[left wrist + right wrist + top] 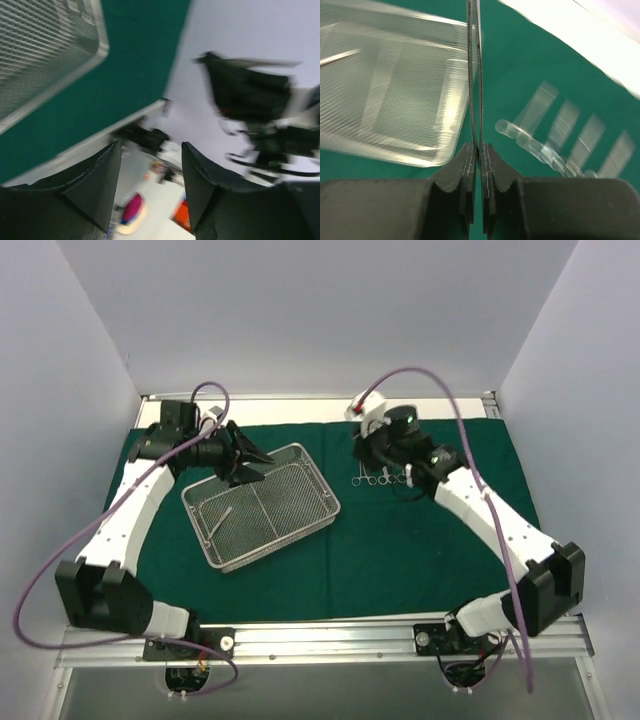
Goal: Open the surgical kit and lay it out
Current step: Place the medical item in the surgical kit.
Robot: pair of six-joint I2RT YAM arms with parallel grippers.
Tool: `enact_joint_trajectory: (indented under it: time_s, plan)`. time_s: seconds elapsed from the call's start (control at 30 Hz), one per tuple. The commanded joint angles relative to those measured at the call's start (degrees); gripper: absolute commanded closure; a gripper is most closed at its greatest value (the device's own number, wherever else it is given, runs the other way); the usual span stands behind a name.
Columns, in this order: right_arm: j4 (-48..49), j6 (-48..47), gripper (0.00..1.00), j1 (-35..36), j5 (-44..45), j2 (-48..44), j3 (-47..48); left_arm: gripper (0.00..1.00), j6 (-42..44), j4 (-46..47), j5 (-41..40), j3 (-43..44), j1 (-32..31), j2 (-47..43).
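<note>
Our kit lies open: the green cloth [420, 540] is spread flat, the mesh tray [320, 478] sits on its left half with one instrument [222, 515] inside, and a row of instruments [378, 478] lies to the tray's right. Our right hand [479, 150] pinches a thin steel tool [475, 75] just beside that row, so a crooked release could knock the row askew. Our left hand [151, 145] hangs wide and empty over the tray's far corner, where it could snag the rim.

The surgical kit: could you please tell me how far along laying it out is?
Done: the green drape lies flat, and several instruments sit in a row on it. In hand: the right gripper is shut on a slim instrument; the left gripper is open and empty by the mesh tray. Remaining: one instrument lies in the tray.
</note>
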Motion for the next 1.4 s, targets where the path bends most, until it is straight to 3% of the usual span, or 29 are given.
enact_joint_trajectory:
  time_s: [0.0, 0.13, 0.27, 0.6, 0.83, 1.37]
  plan:
    - [-12.5, 12.9, 1.00, -9.8, 14.2, 3.6, 5.6, 0.41, 27.1, -21.7, -14.1, 11.1, -0.1, 6.6]
    - [-23.6, 13.8, 1.00, -22.4, 15.5, 13.7, 11.7, 0.43, 35.7, -26.4, -30.3, 16.3, -2.1, 11.8]
    - [-29.4, 11.2, 1.00, -28.0, 20.9, 22.0, 18.4, 0.43, 39.3, -23.3, -36.6, 14.3, -3.8, 13.2]
    - [-30.5, 7.1, 1.00, -35.5, 26.0, 39.6, 28.5, 0.44, 44.3, -18.2, -36.9, 9.6, -3.1, 15.9]
    - [-31.1, 7.1, 1.00, -35.8, 26.1, 47.2, 35.7, 0.44, 47.2, -18.8, -38.0, 9.5, -2.3, 16.3]
    - [-28.4, 6.6, 1.00, -34.5, 24.7, 50.8, 33.8, 0.42, 47.6, -21.2, -40.7, 9.9, -2.1, 19.5]
